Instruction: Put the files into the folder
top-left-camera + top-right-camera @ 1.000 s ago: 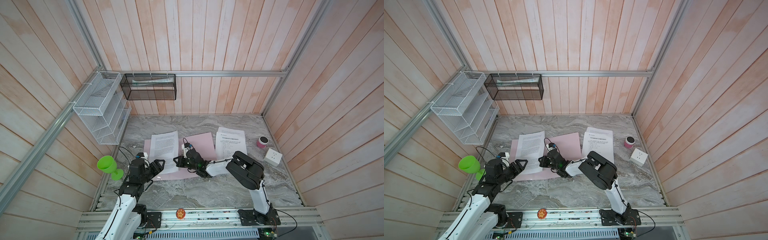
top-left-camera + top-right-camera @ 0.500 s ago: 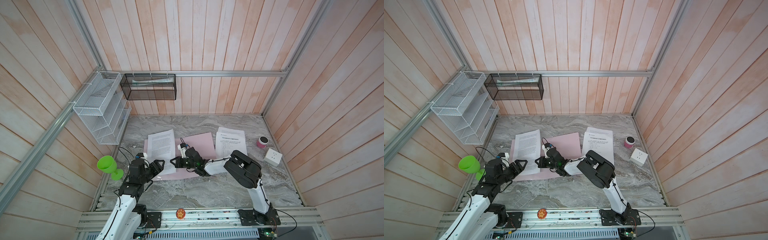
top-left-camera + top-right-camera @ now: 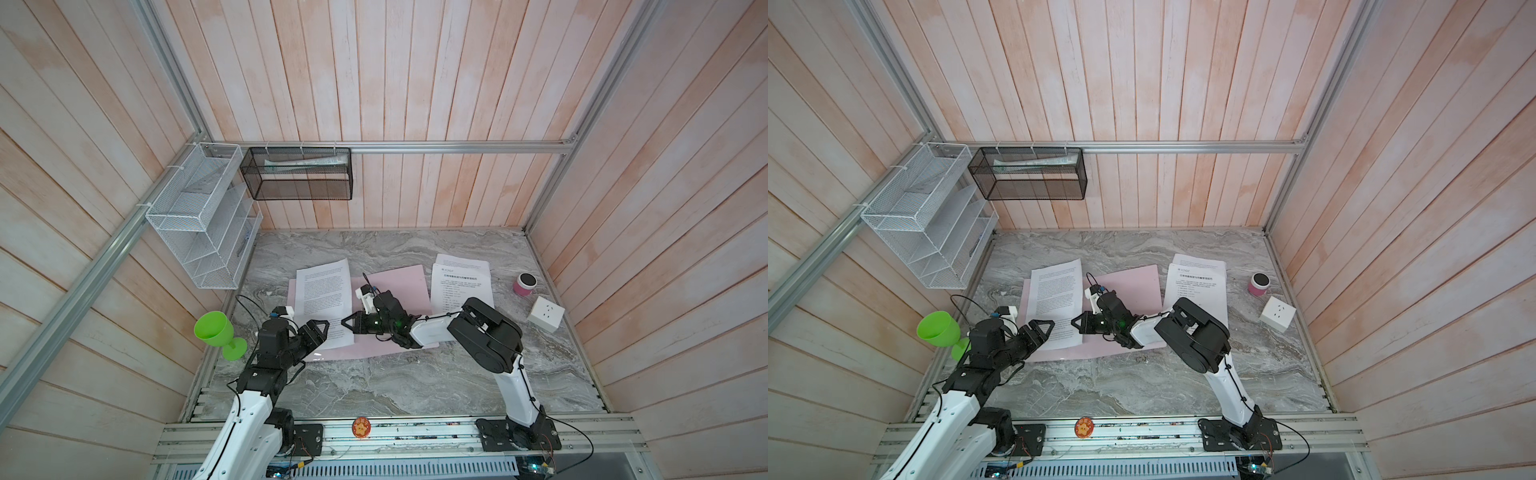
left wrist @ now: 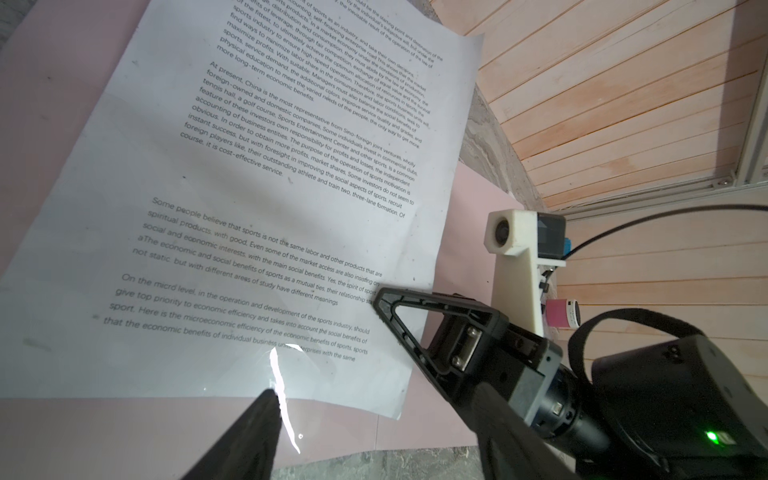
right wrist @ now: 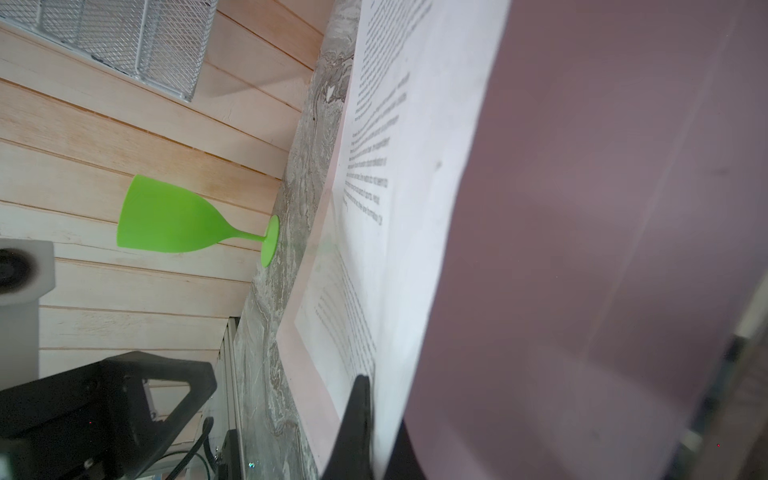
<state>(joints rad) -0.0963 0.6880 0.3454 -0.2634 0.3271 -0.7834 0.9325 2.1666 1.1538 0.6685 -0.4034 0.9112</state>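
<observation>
English print on a sheet (image 4: 270, 199)
Paragraphs begin "At present, China" and "Some people believe that sports".

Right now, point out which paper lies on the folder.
The left sheet, in English, lies on the pink folder; the right sheets lie on bare table beside it.

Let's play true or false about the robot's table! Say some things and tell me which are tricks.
1. The green goblet stands upright. True.
2. The right hand pinches a printed sheet. True.
3. The left hand is shut tight. False: it is open.
4. The folder is blue. False: it is pink.
5. All papers lie on the folder. False: a stack lies beside it on the table.
</observation>
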